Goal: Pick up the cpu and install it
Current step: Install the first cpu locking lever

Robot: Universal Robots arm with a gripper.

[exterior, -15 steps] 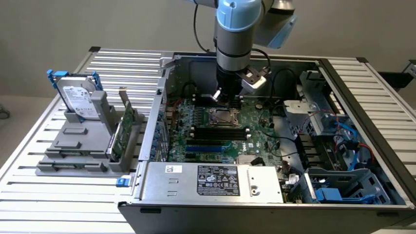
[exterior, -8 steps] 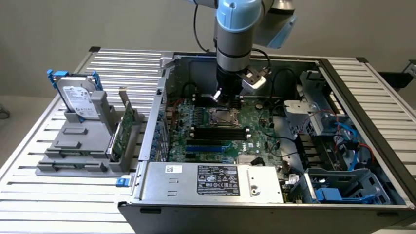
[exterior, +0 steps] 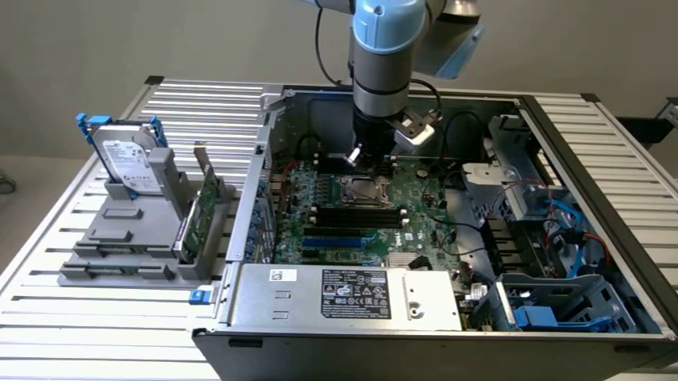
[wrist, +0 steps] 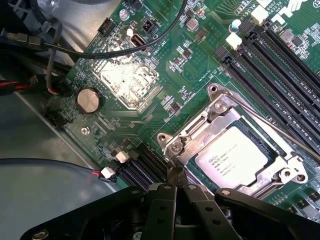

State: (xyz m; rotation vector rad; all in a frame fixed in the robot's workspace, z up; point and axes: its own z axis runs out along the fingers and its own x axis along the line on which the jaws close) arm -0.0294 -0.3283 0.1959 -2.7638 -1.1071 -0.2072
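Observation:
The cpu [wrist: 235, 157], a small silver square chip with printed text, lies flat inside the metal-framed socket [wrist: 190, 141] on the green motherboard. The socket's frame is around it and its lever wire runs past one side. My gripper [wrist: 176, 176] is shut with nothing between its black fingers. Its tips hang just off a corner of the socket frame, apart from the chip. In the exterior view the gripper [exterior: 355, 157] hovers inside the open computer case, just behind the socket [exterior: 366, 191].
A hard drive in blue brackets [exterior: 127, 163] stands on a grey holder [exterior: 127, 238] at the exterior view's left. Memory slots [exterior: 360, 214], the power supply [exterior: 350, 294] and a drive cage [exterior: 529, 230] surround the socket. Black cables [wrist: 125, 50] and a coin battery [wrist: 89, 100] lie nearby.

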